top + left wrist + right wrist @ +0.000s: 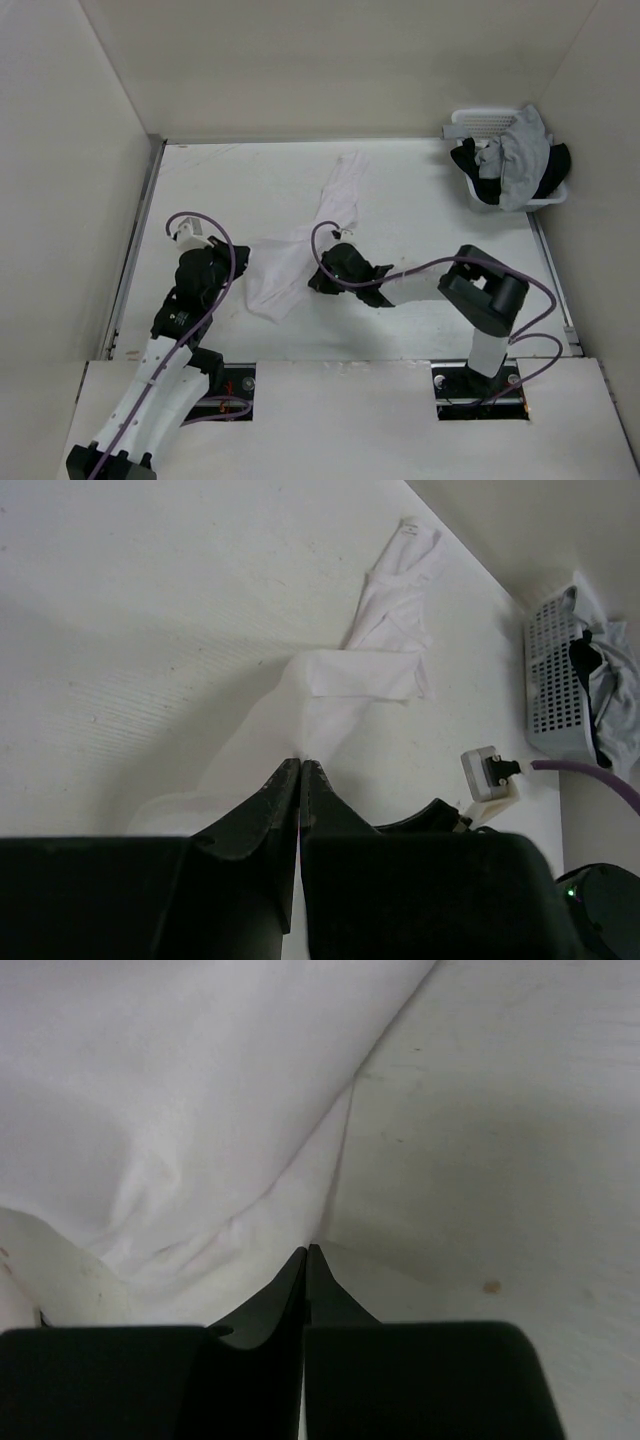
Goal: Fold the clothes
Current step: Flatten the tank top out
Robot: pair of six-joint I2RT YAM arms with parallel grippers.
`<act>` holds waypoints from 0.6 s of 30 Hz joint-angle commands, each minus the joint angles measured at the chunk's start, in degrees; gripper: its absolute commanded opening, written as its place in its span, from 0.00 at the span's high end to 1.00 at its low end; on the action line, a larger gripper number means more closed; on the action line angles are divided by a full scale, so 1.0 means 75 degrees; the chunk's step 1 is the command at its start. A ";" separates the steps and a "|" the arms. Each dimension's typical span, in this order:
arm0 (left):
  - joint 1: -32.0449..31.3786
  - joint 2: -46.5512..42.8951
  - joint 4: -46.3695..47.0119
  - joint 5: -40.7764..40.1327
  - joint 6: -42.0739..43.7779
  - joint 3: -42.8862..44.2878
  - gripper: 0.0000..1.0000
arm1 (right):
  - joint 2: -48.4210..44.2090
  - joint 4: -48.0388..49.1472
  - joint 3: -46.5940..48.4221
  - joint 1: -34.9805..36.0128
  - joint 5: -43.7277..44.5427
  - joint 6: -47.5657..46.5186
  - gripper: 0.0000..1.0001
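Wrist views show the left gripper (301,764) and right gripper (308,1251), each with fingers pinched together on the thin white short-sleeved T-shirt (298,250). Only the top view shows the whole shirt, rumpled diagonally across the white table (420,210), with a white perforated plastic basket (483,122) beyond.

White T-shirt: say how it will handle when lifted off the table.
Probably floppy: the white T-shirt lies crumpled in a twisted strip and creases toward the shut right gripper. Likely light, since thin fabric tents up to the left gripper. It may sag between them.
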 commanded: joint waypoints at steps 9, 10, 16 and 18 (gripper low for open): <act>-0.0358 0.0323 0.1012 -0.0102 -0.0158 0.0254 0.99 | -0.5398 -0.4223 -0.0337 0.0294 0.0082 -0.0512 0.97; -0.0369 0.0323 0.1013 -0.0103 -0.0158 0.0242 0.99 | -0.5434 -0.4576 -0.0207 0.0411 0.0082 -0.0489 0.97; -0.0265 0.0312 0.0989 -0.0220 -0.0193 -0.0015 0.99 | -0.5026 -0.4605 -0.0498 0.0471 0.0035 -0.0266 0.97; -0.0113 0.0381 0.0931 -0.0313 -0.0181 -0.0039 0.99 | -0.4430 -0.4008 -0.0569 0.0086 -0.0151 -0.0418 0.97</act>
